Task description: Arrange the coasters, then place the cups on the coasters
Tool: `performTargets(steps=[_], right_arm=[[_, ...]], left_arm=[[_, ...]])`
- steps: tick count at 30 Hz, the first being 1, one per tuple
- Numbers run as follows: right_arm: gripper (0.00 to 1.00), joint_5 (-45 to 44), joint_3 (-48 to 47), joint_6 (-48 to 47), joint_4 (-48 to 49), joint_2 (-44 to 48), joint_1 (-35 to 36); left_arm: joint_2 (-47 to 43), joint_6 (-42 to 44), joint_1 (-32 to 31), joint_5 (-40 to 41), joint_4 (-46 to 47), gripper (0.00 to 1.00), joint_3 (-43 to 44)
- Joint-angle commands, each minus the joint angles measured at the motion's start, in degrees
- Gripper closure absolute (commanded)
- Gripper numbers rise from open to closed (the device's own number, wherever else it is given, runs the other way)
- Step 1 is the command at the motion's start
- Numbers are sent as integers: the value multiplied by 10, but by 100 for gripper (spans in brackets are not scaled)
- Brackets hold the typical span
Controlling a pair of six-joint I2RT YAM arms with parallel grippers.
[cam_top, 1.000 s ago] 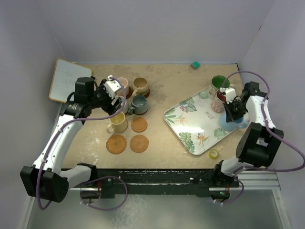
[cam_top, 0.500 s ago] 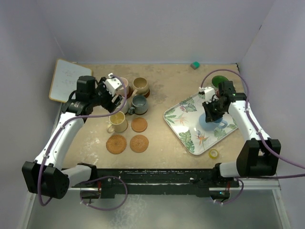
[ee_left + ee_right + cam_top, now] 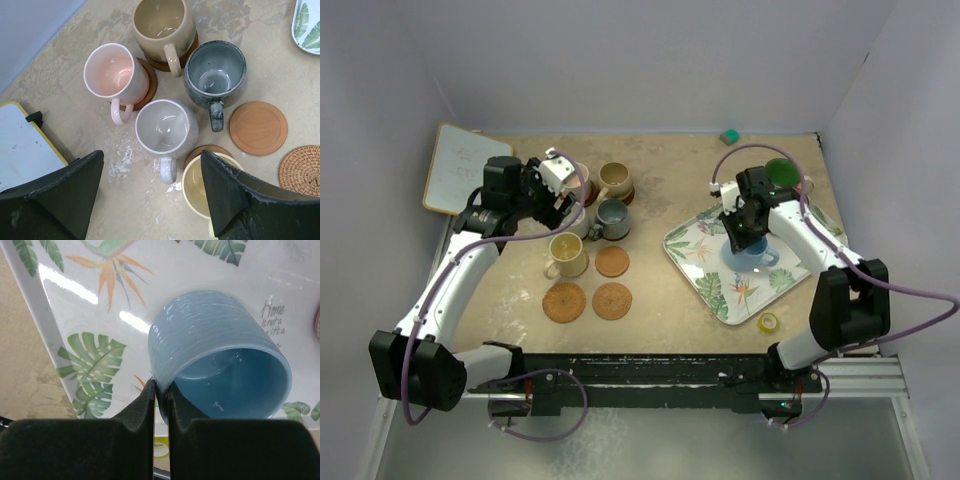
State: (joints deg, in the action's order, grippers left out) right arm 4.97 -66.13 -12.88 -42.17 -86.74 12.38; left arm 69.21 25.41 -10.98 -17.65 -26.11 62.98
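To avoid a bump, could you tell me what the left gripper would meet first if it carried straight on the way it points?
Most likely the pale grey mug, which sits centred ahead of the open left gripper; depth is unclear.

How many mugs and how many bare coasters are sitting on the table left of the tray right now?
Mugs: 5 - pink mug, tan mug, grey mug, slate mug, yellow mug
Bare coasters: 3 - smooth orange coaster, two patterned coasters
Total: 8
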Motion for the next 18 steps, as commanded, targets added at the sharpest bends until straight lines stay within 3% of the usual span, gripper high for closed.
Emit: performTargets(steps=[1, 5, 8, 18], right_arm=[[100, -48, -45, 49, 35, -9, 17], [100, -55, -52, 65, 35, -31, 25], [95, -46, -56, 68, 30, -38, 27], [55, 41, -105, -37, -23, 13, 26]], left_arm=[[-9, -18, 3, 8, 31, 24, 6], [-13, -21, 3, 8, 32, 24, 4], [-15, -22, 4, 6, 32, 24, 2], [-24, -12, 3, 6, 28, 24, -6]])
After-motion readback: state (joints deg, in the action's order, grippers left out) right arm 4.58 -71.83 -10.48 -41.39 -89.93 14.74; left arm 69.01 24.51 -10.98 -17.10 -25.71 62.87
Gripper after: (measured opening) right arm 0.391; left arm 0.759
